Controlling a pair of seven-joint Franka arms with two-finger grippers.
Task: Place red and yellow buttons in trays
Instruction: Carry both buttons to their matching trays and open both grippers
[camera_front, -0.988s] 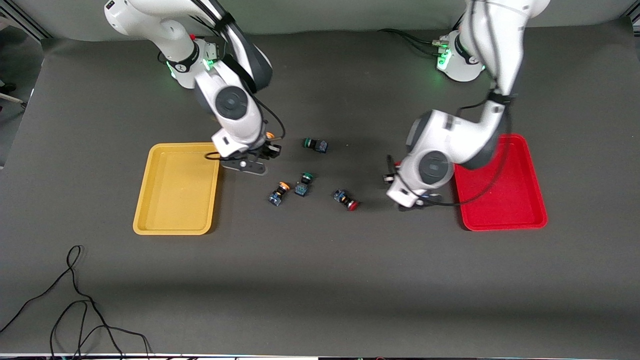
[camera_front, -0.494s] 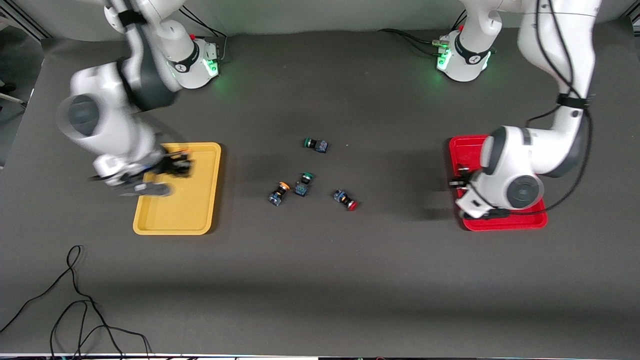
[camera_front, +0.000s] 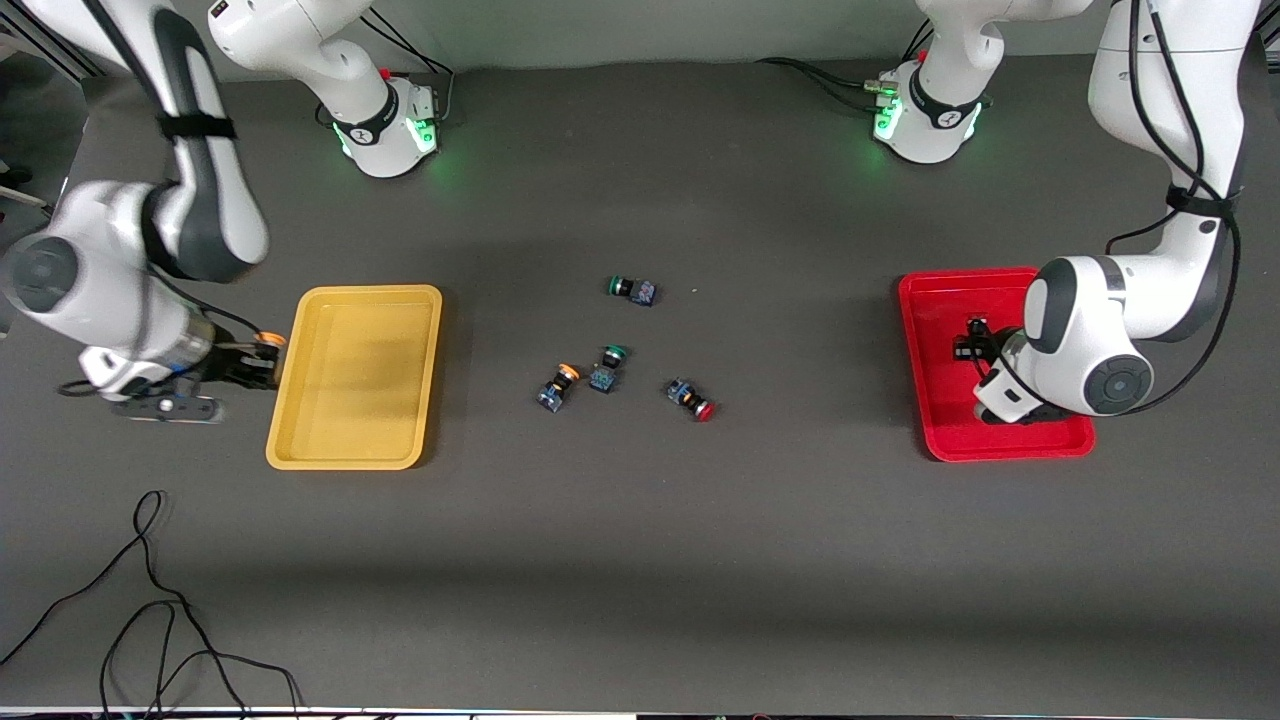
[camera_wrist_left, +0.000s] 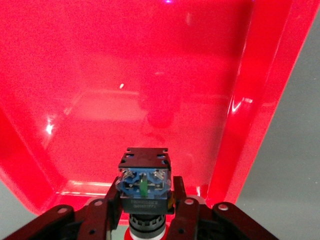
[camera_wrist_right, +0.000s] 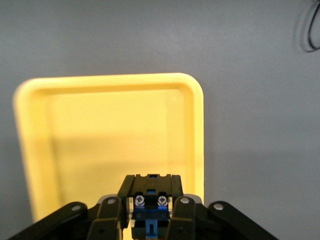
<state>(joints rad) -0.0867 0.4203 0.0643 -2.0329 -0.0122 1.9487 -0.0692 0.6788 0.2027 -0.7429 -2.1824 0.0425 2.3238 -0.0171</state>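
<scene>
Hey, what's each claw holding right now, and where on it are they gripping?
Left claw pinches a red button by its body sides, over the red tray. Right claw pinches a yellow button by its body, beside the yellow tray.

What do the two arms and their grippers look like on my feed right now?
Both arms are glossy white with dark grey joint sections and round grey caps. Black cables run along the outside, strapped on with black bands. Each base glows green. The left gripper and right gripper are black, with small silver screws on their fingers.
</scene>
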